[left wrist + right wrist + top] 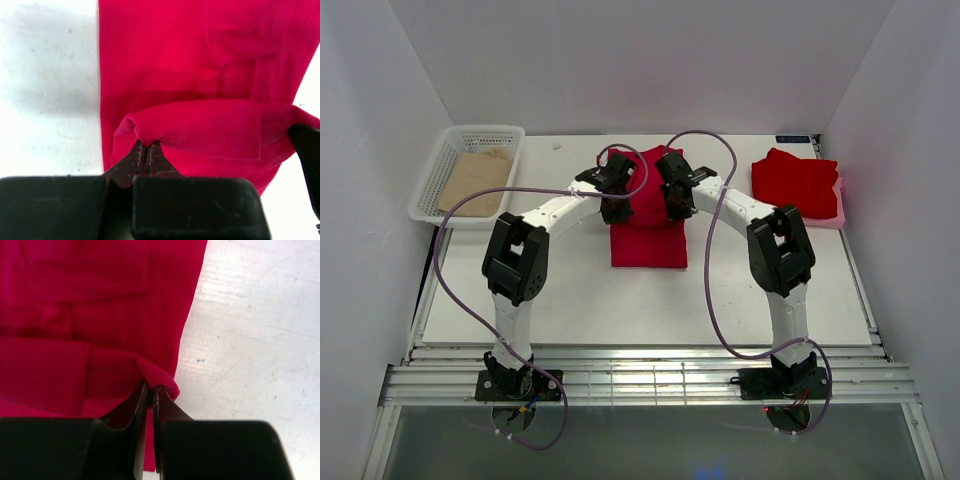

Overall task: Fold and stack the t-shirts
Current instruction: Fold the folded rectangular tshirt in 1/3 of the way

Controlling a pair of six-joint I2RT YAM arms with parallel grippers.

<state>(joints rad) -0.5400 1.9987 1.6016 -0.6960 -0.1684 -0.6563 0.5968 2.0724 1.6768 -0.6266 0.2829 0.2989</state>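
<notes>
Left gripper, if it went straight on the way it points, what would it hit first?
The red t-shirt: the left gripper is shut on its folded edge, with more cloth ahead, depth unclear.

Pretty bright, even light all round, barely any shadows in the top view. The white bench (740, 290) nearly blows out in both wrist shots, with one soft grey shadow beside the t-shirt (165, 60). Bottom edges there look blurry.

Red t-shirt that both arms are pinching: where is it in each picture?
Top external: the t-shirt lies at the middle of the white table.
Left wrist: it fills the middle and right.
Right wrist: it fills the left.
Shared landmark: bare table, left of the cloth in left wrist, right of it in right wrist.
</notes>
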